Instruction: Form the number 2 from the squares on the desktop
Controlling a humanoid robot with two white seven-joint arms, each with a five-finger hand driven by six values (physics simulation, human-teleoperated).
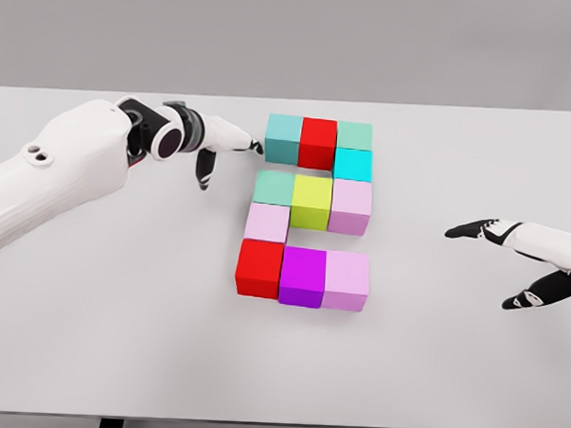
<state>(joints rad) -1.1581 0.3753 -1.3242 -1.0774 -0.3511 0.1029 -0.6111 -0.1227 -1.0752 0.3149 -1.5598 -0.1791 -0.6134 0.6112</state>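
Just off your left hand (217,145), whose loose, empty fingertips brush the top-left teal cube (283,138), the cubes already form a 2 on the tabletop (120,311). Any sideways nudge could skew that top row. Your right hand (520,262) hangs slack, well clear.

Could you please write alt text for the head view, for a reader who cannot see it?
Eleven coloured cubes sit on a white table in the shape of the number 2. The left hand reaches in with open fingers, a fingertip at the top-left teal cube. The right hand hovers open at the right, apart from the cubes.
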